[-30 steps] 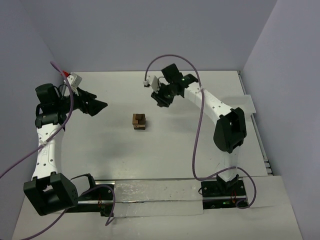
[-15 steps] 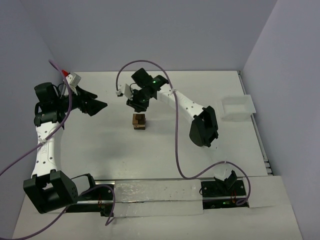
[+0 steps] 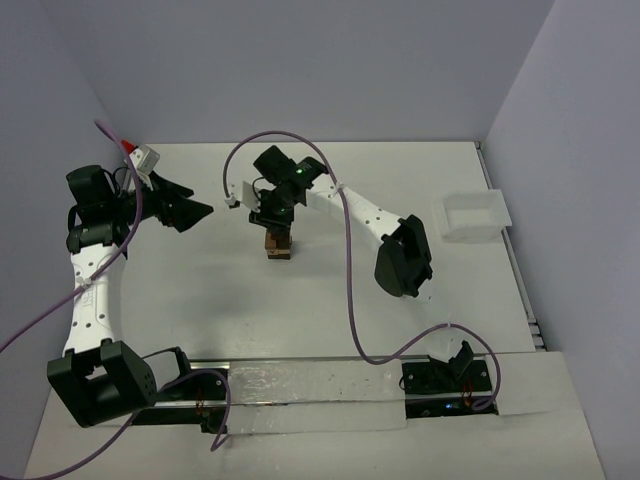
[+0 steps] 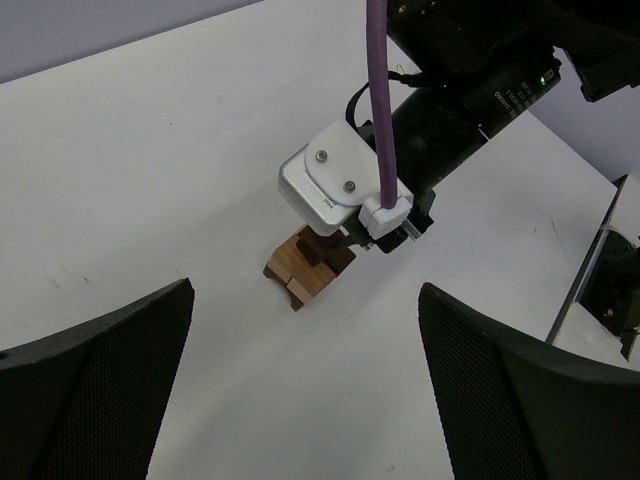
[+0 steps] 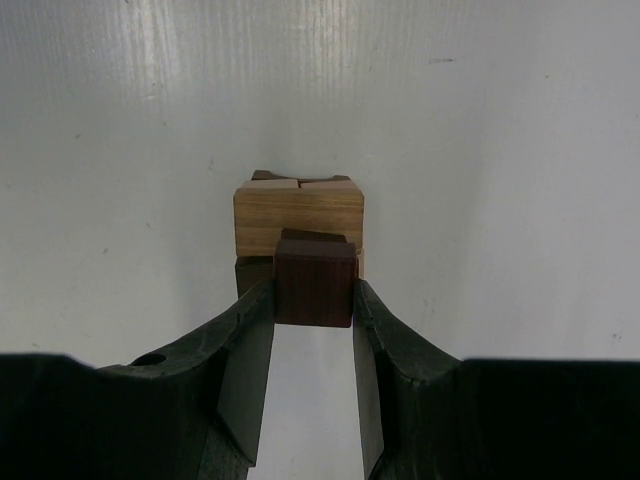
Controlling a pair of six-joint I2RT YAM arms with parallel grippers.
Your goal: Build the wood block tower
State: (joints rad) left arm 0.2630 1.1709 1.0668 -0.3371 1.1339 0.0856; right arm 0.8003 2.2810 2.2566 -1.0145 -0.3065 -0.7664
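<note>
The right claw [image 3: 275,222] grips a small dark brown block [image 5: 314,290] between its two black fingers [image 5: 245,360], the jaws narrowed to the block's width and pressing its two side faces. Directly under and just ahead of the fingertips stands the wood block tower [image 5: 298,215], a low stack with a light tan layer on top and darker pieces below. The held block hangs over the tower's top; whether the two touch cannot be told. From the left wrist camera, the claw's white camera housing [image 4: 325,185] covers the top of the stack.

Bare white table [image 3: 180,290] lies open on every side of the claw, with nothing else close to the tower. Well off to the claw's left, the left claw [image 3: 200,211] hangs with its jaws spread wide, holding nothing, tips turned toward the stack. Far to the claw's right, a white tray [image 3: 476,215] sits at the table's edge beside the wall. The back wall is well beyond the claw.
</note>
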